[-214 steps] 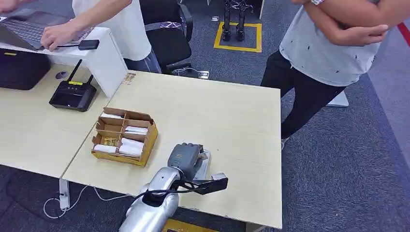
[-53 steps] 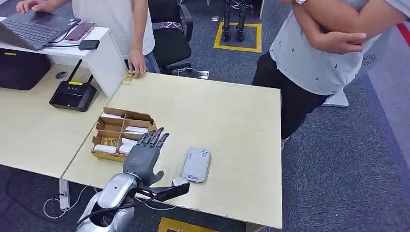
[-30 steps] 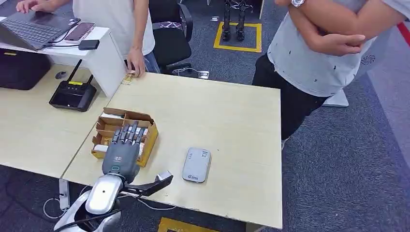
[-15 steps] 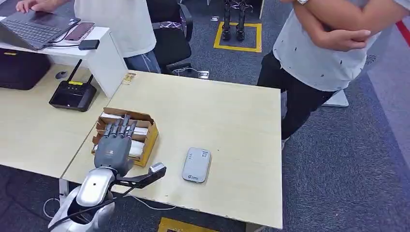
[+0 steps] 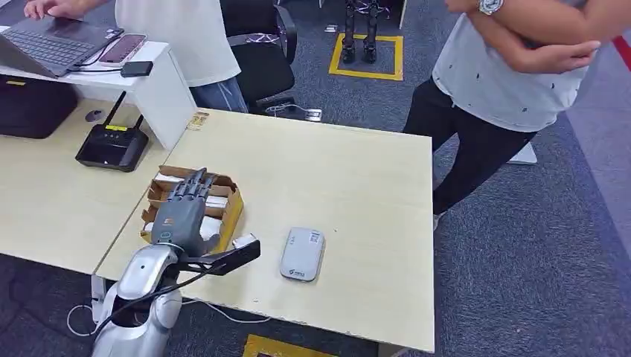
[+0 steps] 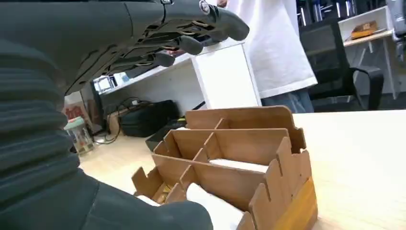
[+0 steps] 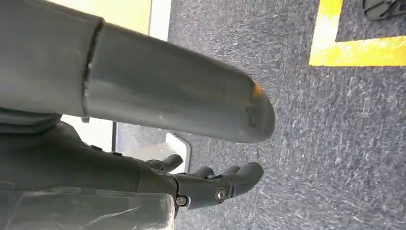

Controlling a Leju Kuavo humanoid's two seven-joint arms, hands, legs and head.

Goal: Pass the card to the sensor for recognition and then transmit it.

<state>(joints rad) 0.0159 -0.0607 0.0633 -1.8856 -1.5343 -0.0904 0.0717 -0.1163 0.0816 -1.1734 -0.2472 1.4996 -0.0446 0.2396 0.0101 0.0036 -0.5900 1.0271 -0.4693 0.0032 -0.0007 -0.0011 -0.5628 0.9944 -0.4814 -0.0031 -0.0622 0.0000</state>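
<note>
Two things matter here: the cardboard divider box (image 5: pixel 192 210) holding the white cards (image 5: pixel 210 201), and the left hand (image 5: pixel 181 213) hovering right over it. From the head view, the hand sits above the near half of the box with its fingers spread and pointing toward the box's far wall, holding nothing. The cards lie flat in the compartments with their long axis running across the box, so roughly crosswise to the fingers. The grey sensor (image 5: pixel 302 253) lies flat on the desk (image 5: pixel 350 178) to the right of the box, near but not touching it, its long axis pointing away from the robot. My guess is the hand moves off to the right next, still open and empty.

Left wrist view: the hand (image 6: pixel 143 33) is open above the box (image 6: pixel 230 163), fingers stretched out over it and clear of the dividers. A white card (image 6: pixel 239 166) lies in the compartment just under them, another one (image 6: pixel 215 208) nearer the wrist. So the cards are below the fingers, not ahead of them.

Right wrist view: the right hand (image 7: pixel 210 184) hangs over grey carpet (image 7: pixel 335 143) well away from the box, fingers loosely curled and apart, empty. The left arm is clearly the nearer one.
</note>
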